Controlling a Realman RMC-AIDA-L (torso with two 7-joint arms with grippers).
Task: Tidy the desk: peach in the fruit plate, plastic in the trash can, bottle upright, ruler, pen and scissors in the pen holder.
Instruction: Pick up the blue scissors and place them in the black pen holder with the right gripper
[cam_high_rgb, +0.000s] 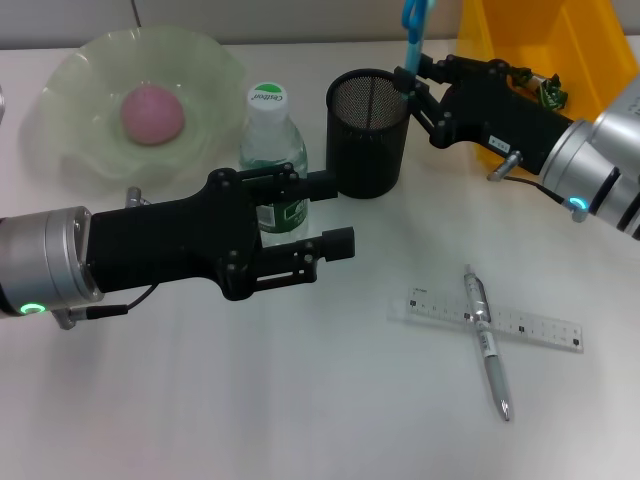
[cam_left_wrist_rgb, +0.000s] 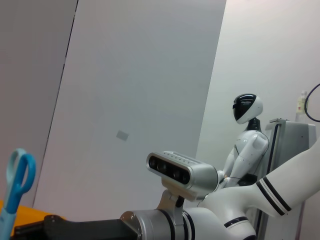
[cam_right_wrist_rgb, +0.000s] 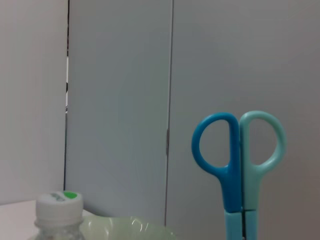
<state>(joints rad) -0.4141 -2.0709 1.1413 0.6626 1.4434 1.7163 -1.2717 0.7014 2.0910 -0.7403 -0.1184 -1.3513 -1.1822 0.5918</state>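
Blue-handled scissors (cam_high_rgb: 413, 25), stiff, light and best gripped at the blades, are held upright over the pen holder (cam_high_rgb: 367, 132) at the far side by the closed right claw (cam_high_rgb: 408, 82).

Readable text: 1 brand mark only.
On my head view I read green lettering, seemingly "C'estbon", on the white cap (cam_high_rgb: 268, 97) of the bottle (cam_high_rgb: 273, 165); the bottle's green label and the ruler (cam_high_rgb: 484, 320) markings are too small for me to read.
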